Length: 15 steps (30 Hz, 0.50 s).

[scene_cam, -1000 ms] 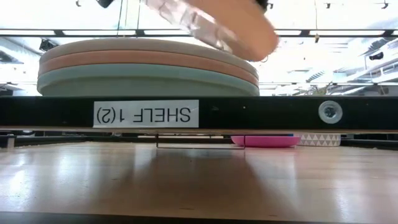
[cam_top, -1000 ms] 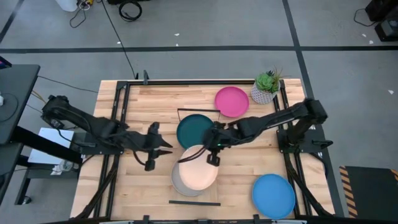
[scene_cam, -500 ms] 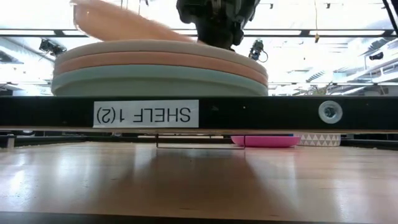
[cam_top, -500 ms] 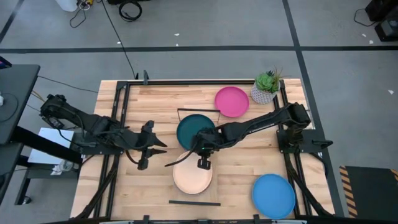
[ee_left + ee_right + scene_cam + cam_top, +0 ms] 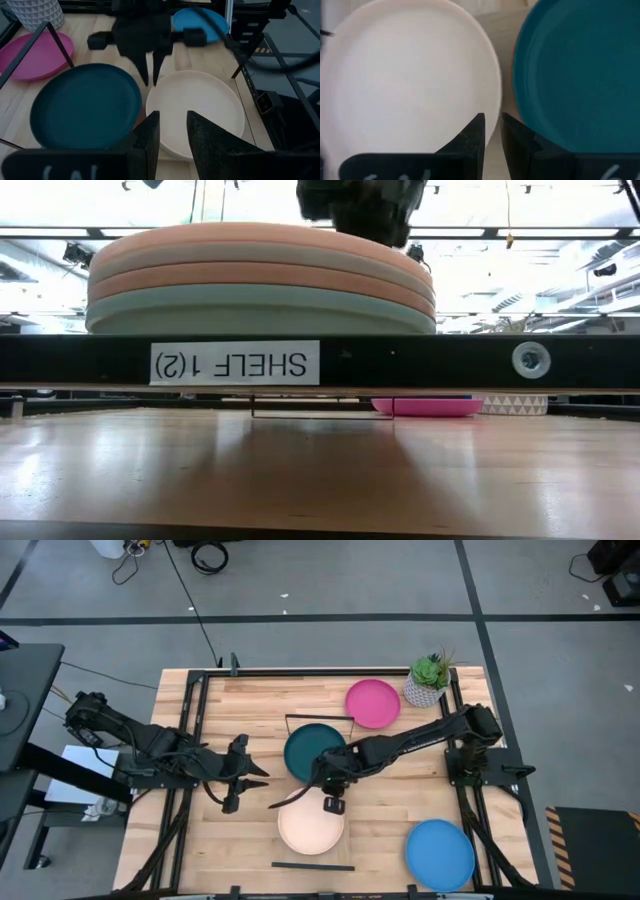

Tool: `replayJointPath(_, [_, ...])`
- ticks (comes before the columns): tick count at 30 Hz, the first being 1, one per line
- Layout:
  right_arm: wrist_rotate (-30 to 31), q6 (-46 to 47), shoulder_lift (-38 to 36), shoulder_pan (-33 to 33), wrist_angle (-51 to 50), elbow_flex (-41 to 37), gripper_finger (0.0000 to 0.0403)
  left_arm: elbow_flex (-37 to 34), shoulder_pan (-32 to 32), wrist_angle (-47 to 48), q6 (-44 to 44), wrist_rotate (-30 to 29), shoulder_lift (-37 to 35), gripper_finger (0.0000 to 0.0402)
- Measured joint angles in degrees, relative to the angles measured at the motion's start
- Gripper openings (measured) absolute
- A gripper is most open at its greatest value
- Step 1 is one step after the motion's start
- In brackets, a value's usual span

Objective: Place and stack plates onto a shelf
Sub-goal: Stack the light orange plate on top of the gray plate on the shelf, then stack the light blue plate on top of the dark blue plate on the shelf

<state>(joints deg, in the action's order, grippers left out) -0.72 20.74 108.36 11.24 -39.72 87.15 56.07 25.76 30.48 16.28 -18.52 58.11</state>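
A stack of several plates (image 5: 260, 290) rests on the near part of the shelf (image 5: 420, 364). The cream plate (image 5: 311, 828) lies flat on top of it. My right gripper (image 5: 492, 125) is at this plate's far rim, fingers nearly together. The dark teal plate (image 5: 312, 750) lies on the shelf just beyond the stack, with an orange edge showing under it. The magenta plate (image 5: 372, 702) and the bright blue plate (image 5: 440, 853) rest on the table. My left gripper (image 5: 172, 127) is open and hovers to the left of the shelf, touching nothing. My right gripper has the cream plate's far rim (image 5: 496, 107) between its two fingers: one finger (image 5: 476, 131) stands over the dish side, the other beyond the rim. The fingers slant down from above and from the far side. The plate lies flat on the stack.
A small potted plant (image 5: 428, 680) stands at the far right corner, beside the magenta plate. Black wire brackets (image 5: 312, 865) mark the shelf's short ends. Black rails run along the table's left and right sides. Bare wood shows on the near left.
My right gripper has carried the tilted cream plate toward the table's left and near edge, over the stack, and lowered it. The plate, first raised and slanted, now lies level and centred on the stack.
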Motion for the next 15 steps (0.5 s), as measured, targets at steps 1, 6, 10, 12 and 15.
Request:
replayJointPath(1, [-0.4,0.1,-0.8,0.2,-0.4,0.0,0.0067,0.0,0.0,0.0,0.0,0.0,0.0,0.0103])
replayJointPath(6, [4.5,0.1,-3.9,3.4,-4.8,0.0,0.0067,-1.0,0.0,-0.2,0.0,0.0,0.0,0.0103])
replayJointPath(10, [13.5,0.5,-5.9,6.9,-11.3,-0.5,0.0067,-3.7,0.0,-0.1,0.1,0.0,0.0,0.0103])
replayJointPath(12, [18.6,1.8,-6.7,8.5,-13.8,-2.1,0.0067,-5.1,0.0,-0.1,0.1,0.0,0.0,0.0103])
replayJointPath(15, [23.1,5.1,-7.7,10.2,-16.7,-5.0,0.0067,-6.3,0.0,-0.1,0.8,0.1,0.0,0.0103])
